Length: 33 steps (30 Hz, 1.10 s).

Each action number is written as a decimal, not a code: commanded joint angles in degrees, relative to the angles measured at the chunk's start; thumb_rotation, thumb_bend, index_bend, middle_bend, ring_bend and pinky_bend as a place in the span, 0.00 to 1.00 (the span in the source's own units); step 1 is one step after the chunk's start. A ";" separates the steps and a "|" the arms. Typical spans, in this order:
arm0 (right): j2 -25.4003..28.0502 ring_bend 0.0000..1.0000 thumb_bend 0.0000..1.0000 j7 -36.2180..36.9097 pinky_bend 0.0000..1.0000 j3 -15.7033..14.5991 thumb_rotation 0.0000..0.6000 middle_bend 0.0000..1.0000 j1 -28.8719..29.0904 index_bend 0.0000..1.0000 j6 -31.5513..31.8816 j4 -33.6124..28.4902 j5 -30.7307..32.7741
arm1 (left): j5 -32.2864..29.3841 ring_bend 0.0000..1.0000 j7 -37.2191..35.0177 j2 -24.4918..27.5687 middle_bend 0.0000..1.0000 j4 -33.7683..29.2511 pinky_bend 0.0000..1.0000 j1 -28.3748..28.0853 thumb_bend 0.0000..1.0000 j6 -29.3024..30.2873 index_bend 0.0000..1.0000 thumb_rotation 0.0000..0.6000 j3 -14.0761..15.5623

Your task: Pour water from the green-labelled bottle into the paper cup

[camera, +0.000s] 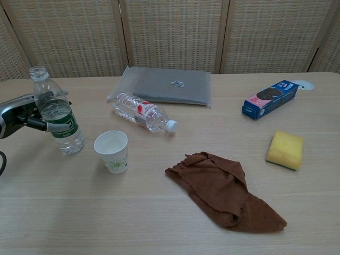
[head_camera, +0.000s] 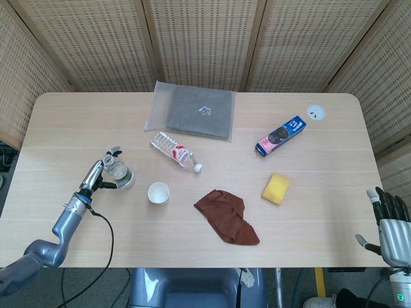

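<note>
The green-labelled bottle point(head_camera: 119, 173) point(camera: 58, 119) stands upright and uncapped on the table, left of the white paper cup point(head_camera: 158, 193) point(camera: 112, 151). My left hand point(head_camera: 97, 173) point(camera: 22, 109) is at the bottle's left side. Its fingers are spread loosely in front of and behind the bottle, and the green label is partly covered by a finger. My right hand point(head_camera: 388, 221) hangs with fingers apart off the table's front right corner, holding nothing; the chest view does not show it.
A clear red-labelled bottle point(head_camera: 175, 151) point(camera: 142, 112) lies behind the cup. A brown cloth point(head_camera: 228, 215) point(camera: 223, 188), a yellow sponge point(head_camera: 275, 188), a blue box point(head_camera: 280, 135) and a grey pouch point(head_camera: 192, 110) lie further right and back.
</note>
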 commanded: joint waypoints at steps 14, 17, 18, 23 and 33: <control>1.56 0.00 0.00 1.15 0.00 -0.69 1.00 0.00 -0.84 0.00 1.57 -1.93 -1.80 | 5.08 0.00 5.42 22.23 0.00 -15.56 0.00 2.46 0.08 0.07 0.00 1.00 7.35; 1.78 0.00 0.00 1.30 0.00 -0.85 1.00 0.00 -0.97 0.00 1.91 -2.25 -2.31 | 4.83 0.00 9.01 26.13 0.00 -17.68 0.00 4.66 0.01 3.33 0.00 1.00 7.85; 1.83 0.00 0.00 1.33 0.00 -0.87 1.00 0.00 -1.00 0.00 1.98 -2.34 -2.41 | 4.80 0.00 9.47 26.84 0.00 -18.15 0.00 5.31 0.00 4.52 0.00 1.00 7.86; 2.10 0.00 0.00 1.19 0.00 -1.11 1.00 0.00 -1.18 0.00 2.66 -2.97 -3.38 | 1.87 0.00 18.92 30.90 0.00 -20.25 0.00 11.43 0.00 13.91 0.00 1.00 6.85; 2.45 0.00 0.00 0.32 0.00 -1.01 1.00 0.00 -1.31 0.00 3.72 -3.76 -4.46 | -4.92 0.00 53.64 35.73 0.00 -45.38 0.00 25.22 0.05 35.60 0.00 1.00 5.33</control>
